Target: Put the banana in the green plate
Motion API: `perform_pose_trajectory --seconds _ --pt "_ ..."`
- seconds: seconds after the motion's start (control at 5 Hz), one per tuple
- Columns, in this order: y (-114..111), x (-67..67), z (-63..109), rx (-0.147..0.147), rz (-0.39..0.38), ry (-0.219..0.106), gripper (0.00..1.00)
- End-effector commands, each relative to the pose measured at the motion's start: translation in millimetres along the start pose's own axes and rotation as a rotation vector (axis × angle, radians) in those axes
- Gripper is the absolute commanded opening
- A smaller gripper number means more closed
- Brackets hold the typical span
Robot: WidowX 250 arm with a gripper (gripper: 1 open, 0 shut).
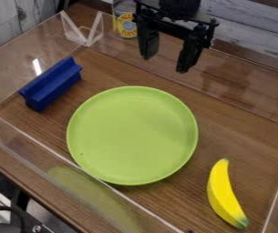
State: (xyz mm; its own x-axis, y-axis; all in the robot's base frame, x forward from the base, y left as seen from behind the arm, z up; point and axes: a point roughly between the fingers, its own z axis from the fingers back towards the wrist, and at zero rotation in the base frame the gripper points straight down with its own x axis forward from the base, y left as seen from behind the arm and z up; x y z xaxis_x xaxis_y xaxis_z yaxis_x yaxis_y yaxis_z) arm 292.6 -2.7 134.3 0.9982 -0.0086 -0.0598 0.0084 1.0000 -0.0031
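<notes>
1. Banana (226, 194) lies flat on the wooden table (244, 100) at the lower right, just beside the plate (132, 134) but apart from its rim, with its long axis running away from the camera and slightly left.
2. Plate sits in the middle of the table with nothing on it; a blue block (51, 82) lies well apart to its left.
3. Judging by its size and look, the banana should be light, fairly stiff and smooth-skinned, so it may roll or slip between hard fingers.
4. Best hold is probably across the thick middle of the curve, with the jaws closing on its narrow width, not on the tapered tip or stem end.
5. Gripper (166, 62) hangs at the back of the table, beyond the plate, pointing straight down and well apart from the banana.
6. Its two dark fingers (190, 56) are spread wide and hold nothing.
7. Arm rises behind it towards the top edge, so the reach to the banana would cross over the plate towards the near right corner.
</notes>
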Motion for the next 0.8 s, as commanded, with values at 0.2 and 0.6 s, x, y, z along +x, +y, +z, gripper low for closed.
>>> perform_pose_trajectory --seconds 0.2,0.6 --pt "-25.2 -32.2 -32.1 -0.031 0.115 0.059 1.00" --pt "-71.8 -53.9 -37.6 -0.070 0.412 0.006 1.00"
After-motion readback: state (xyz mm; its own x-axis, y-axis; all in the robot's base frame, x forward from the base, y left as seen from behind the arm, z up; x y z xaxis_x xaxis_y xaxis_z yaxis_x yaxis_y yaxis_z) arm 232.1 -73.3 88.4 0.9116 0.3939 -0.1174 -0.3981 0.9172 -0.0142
